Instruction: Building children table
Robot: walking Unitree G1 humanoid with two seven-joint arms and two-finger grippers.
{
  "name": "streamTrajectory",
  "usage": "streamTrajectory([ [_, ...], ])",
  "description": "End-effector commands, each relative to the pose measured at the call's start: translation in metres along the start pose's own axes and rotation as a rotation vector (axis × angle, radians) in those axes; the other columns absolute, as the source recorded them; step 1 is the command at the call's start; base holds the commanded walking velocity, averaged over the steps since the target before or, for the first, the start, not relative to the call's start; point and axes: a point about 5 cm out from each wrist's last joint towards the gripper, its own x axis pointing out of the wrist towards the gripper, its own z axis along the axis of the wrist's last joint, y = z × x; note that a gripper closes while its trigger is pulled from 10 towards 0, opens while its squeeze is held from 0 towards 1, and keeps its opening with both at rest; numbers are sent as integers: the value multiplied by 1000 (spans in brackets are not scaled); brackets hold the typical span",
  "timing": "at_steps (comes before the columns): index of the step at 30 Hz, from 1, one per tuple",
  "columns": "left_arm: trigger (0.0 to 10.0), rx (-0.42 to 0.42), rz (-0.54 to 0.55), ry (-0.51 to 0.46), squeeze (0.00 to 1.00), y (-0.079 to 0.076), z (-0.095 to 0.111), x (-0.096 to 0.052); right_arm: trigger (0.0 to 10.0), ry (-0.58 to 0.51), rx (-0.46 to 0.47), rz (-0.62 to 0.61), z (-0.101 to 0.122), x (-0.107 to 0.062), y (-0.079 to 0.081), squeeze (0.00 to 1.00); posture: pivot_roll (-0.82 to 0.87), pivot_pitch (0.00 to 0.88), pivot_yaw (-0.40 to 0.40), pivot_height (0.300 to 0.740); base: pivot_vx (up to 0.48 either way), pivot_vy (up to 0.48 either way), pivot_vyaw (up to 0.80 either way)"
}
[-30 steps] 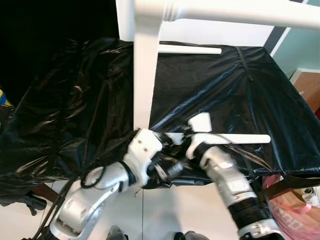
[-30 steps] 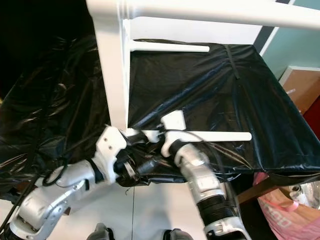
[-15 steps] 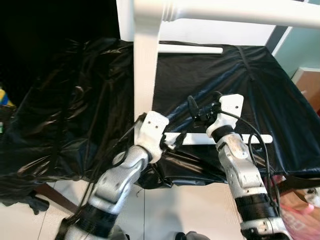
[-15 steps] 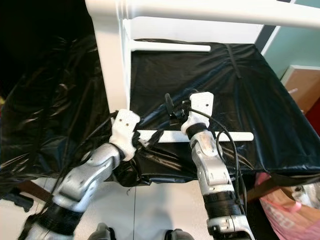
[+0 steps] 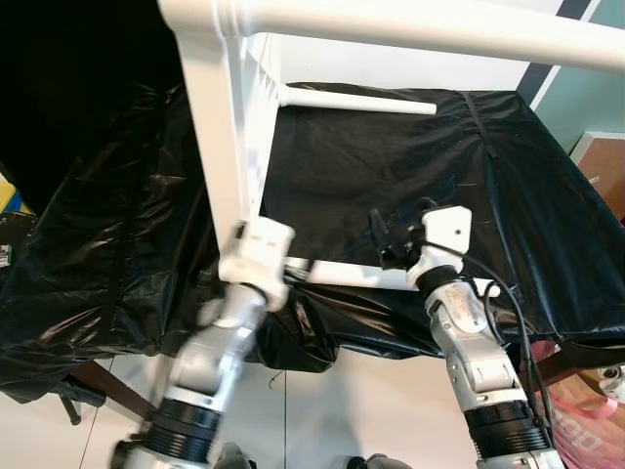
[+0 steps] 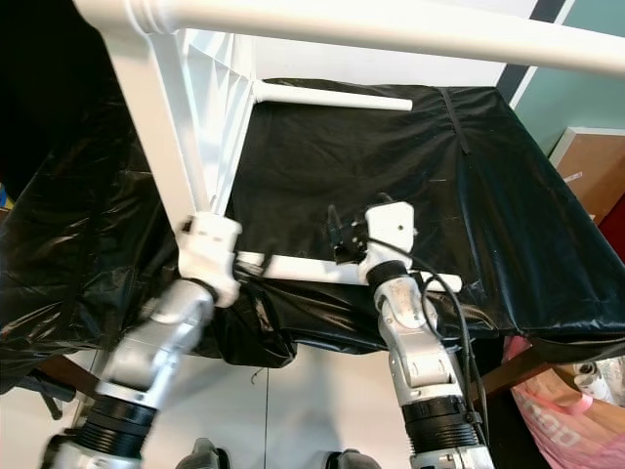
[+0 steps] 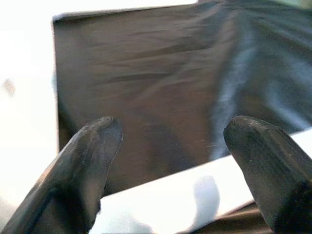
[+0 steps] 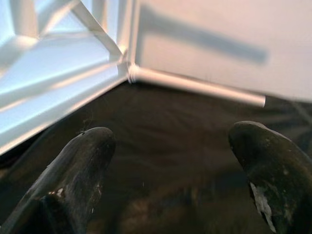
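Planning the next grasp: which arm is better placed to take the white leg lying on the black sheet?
Left. The left gripper has open jaws right over the white round table leg. The right gripper hovers open, aimed across the black plastic sheet.

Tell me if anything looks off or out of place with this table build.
The white table frame leans tilted rather than square on the black plastic sheet. One white leg lies flat near the sheet's front edge, between the open left gripper and open right gripper.
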Motion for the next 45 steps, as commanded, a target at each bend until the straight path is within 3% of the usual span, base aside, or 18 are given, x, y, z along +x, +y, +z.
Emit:
streamTrajectory([
  [1, 10000, 2, -41, -1, 0, -10, -1, -1, 10000, -43, -44, -23, 7, -3, -4, 0, 25, 78, -42, 740, 0, 0, 0],
  [3, 10000, 17, -109, 12, 0, -25, -4, -1, 10000, -142, -169, -84, 25, -8, -9, 0, 25, 85, -39, 740, 0, 0, 0],
  [6, 10000, 15, -122, 19, 0, -27, -5, 1, 10000, -224, -316, -172, 41, -13, -15, 0, 21, 92, -34, 740, 0, 0, 0],
  [7, 10000, 15, -122, 19, 0, -27, -5, 1, 10000, -224, -316, -172, 41, -13, -15, 0, 21, 92, -34, 740, 0, 0, 0],
  [9, 10000, 17, -128, 20, 0, -27, -3, 3, 10000, -284, -466, -253, 55, -17, -20, 0, 14, 95, -28, 740, 0, 0, 0],
  [12, 10000, 18, -129, 20, 0, -27, -3, 4, 10000, -303, -505, -272, 59, -19, -21, 0, 14, 95, -28, 740, 0, 0, 0],
  [15, 10000, 23, -137, 13, 0, -26, 1, 10, 10000, -414, -698, -396, 86, -20, -31, 0, -12, 105, -7, 740, 0, 0, 0],
  [17, 10000, 23, -137, 13, 0, -26, 1, 10, 10000, -414, -698, -396, 86, -20, -31, 0, -12, 105, -7, 740, 0, 0, 0],
  [20, 10000, 31, -144, 0, 0, -25, 6, 17, 10000, -552, -845, -465, 110, -23, -32, 0, -30, 110, 3, 740, 0, 0, 0],
  [22, 10000, 31, -144, 0, 0, -25, 6, 17, 10000, -552, -845, -465, 110, -23, -32, 0, -30, 110, 3, 740, 0, 0, 0],
  [25, 10000, 26, -145, -16, 0, -25, 11, 25, 10000, -646, -932, -511, 128, -23, -31, 0, -46, 119, 6, 740, 0, 0, 0],
  [28, 10000, 26, -145, -19, 0, -25, 11, 26, 10000, -650, -934, -521, 130, -22, -31, 0, -46, 119, 6, 740, 0, 0, 0],
  [30, 10000, 24, -147, -36, 0, -25, 17, 34, 10000, -705, -974, -538, 140, -24, -34, 0, -63, 127, 10, 740, 0, 0, 0],
  [33, 10000, 25, -150, -43, 0, -25, 20, 39, 10000, -731, -1031, -511, 144, -22, -33, 0, -69, 128, 12, 740, 0, 0, 0],
  [38, 10000, 19, -155, -56, 0, -26, 25, 45, 10000, -737, -1046, -486, 151, -18, -35, 0, -82, 130, 15, 740, 0, 0, 0],
  [42, 10000, 17, -159, -70, 0, -25, 30, 51, 10000, -713, -1088, -421, 158, -9, -37, 0, -87, 132, 13, 740, 0, 0, 0],
  [43, 10000, 17, -160, -86, 0, -25, 35, 57, 10000, -677, -1139, -323, 162, 1, -36, 0, -95, 134, 16, 740, 0, 0, 0],
  [45, 10000, 14, -161, -93, 0, -25, 38, 60, 10000, -658, -1156, -280, 163, 4, -36, 0, -103, 136, 18, 740, 0, 0, 0],
])
